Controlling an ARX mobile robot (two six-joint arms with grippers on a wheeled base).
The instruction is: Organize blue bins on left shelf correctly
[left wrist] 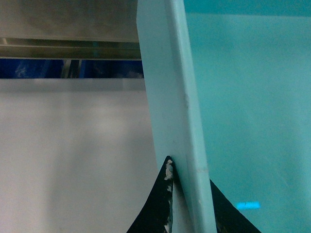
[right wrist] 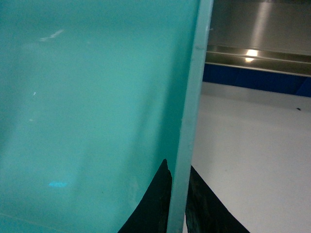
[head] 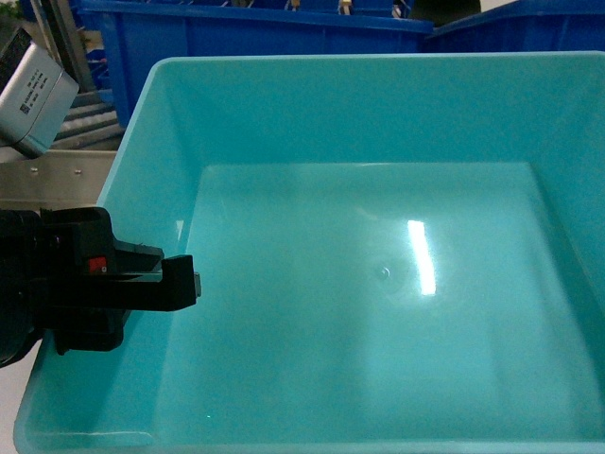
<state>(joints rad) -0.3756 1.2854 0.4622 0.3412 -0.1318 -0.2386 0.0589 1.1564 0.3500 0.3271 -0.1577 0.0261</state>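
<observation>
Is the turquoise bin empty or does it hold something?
Empty. The head view shows the turquoise bin with a bare floor, only light glare on it.

pale grey floor (right wrist: 252,145), glossy sheen

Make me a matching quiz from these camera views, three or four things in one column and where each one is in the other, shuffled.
Column A:
1. pale turquoise plastic bin
2. left gripper
3. right gripper
4. dark royal-blue plastic bins

Column B:
a. clamped on the turquoise bin's right wall
b. behind the turquoise bin
c. clamped on the turquoise bin's left wall
d. fills most of the head view

Pairs: 1-d, 2-c, 3-a, 4-b
</observation>
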